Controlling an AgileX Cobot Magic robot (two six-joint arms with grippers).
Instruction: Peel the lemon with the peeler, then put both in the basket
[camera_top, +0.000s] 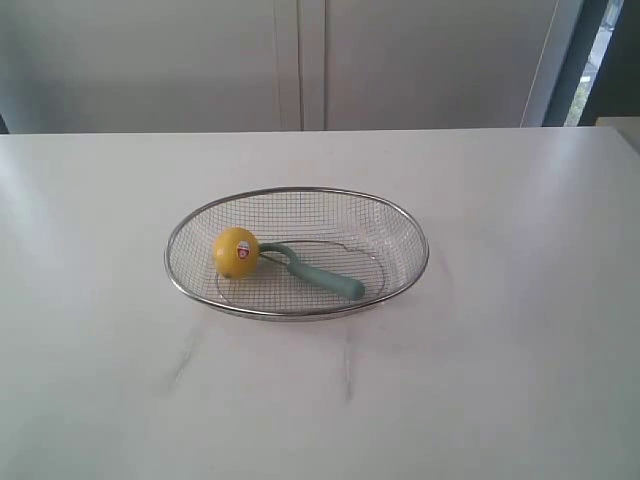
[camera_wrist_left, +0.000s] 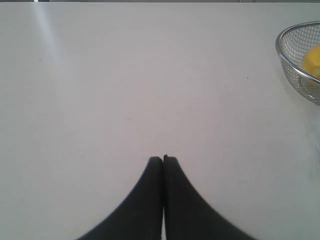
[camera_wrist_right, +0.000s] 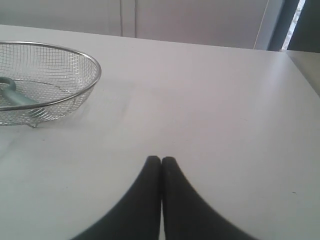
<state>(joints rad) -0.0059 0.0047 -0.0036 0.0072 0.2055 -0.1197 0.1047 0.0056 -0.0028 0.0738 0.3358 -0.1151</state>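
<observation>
The wire-mesh basket stands in the middle of the white table in the exterior view. Inside it lies the yellow lemon with its red-and-white sticker, at the left end. The teal-handled peeler lies beside the lemon, its head touching the fruit. Neither arm shows in the exterior view. My left gripper is shut with nothing in it, above bare table, and the basket and lemon show at that view's edge. My right gripper is shut and empty too, away from the basket and peeler handle.
The white table stretches wide around the basket on all sides. Behind it stands a pale wall with cabinet panels, and a dark window frame is at the far right.
</observation>
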